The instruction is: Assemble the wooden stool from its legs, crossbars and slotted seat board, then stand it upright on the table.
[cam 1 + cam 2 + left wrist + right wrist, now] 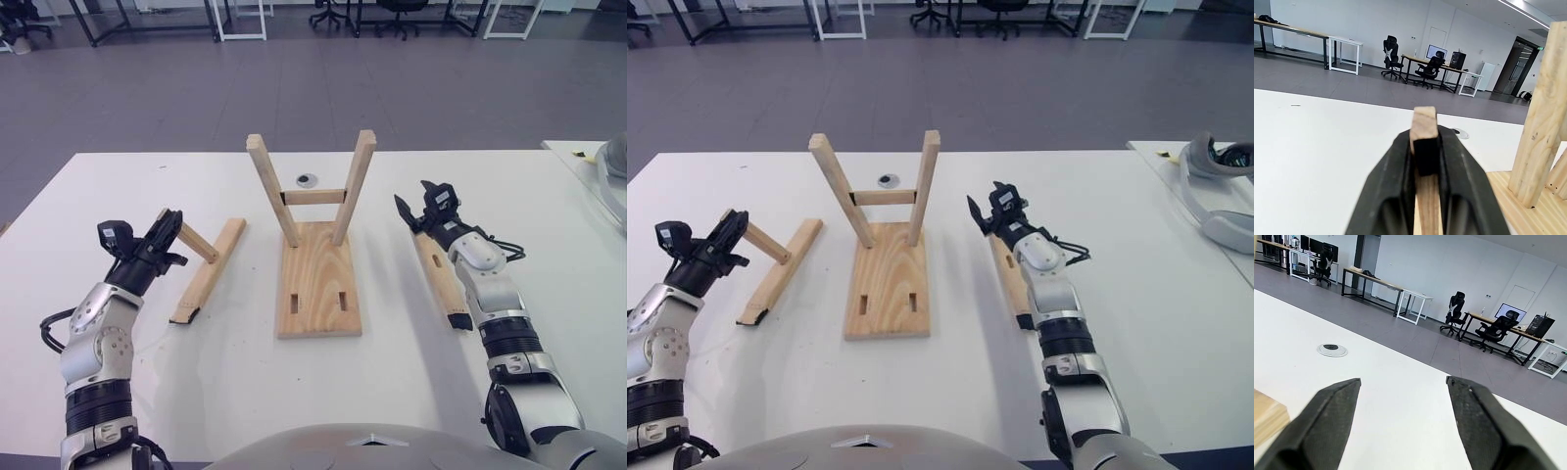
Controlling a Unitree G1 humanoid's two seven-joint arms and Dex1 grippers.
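Observation:
The slotted seat board (318, 284) lies flat mid-table. Two legs (269, 186) stand in its far slots, joined by a crossbar (313, 196); the two near slots are bare. To its left a third leg (211, 269) lies on the table with a short crossbar (199, 245) sticking out of it. My left gripper (172, 227) is shut on that crossbar's free end (1425, 128). On the right, the fourth leg (439, 279) lies under my right forearm. My right gripper (417, 203) is open just past its far end, with nothing between the fingers (1332, 416).
A round cable grommet (307, 180) sits in the table behind the standing legs. A grey and white headset (1215, 191) rests on a side table at the far right. Bare white tabletop (245, 392) stretches in front of the board.

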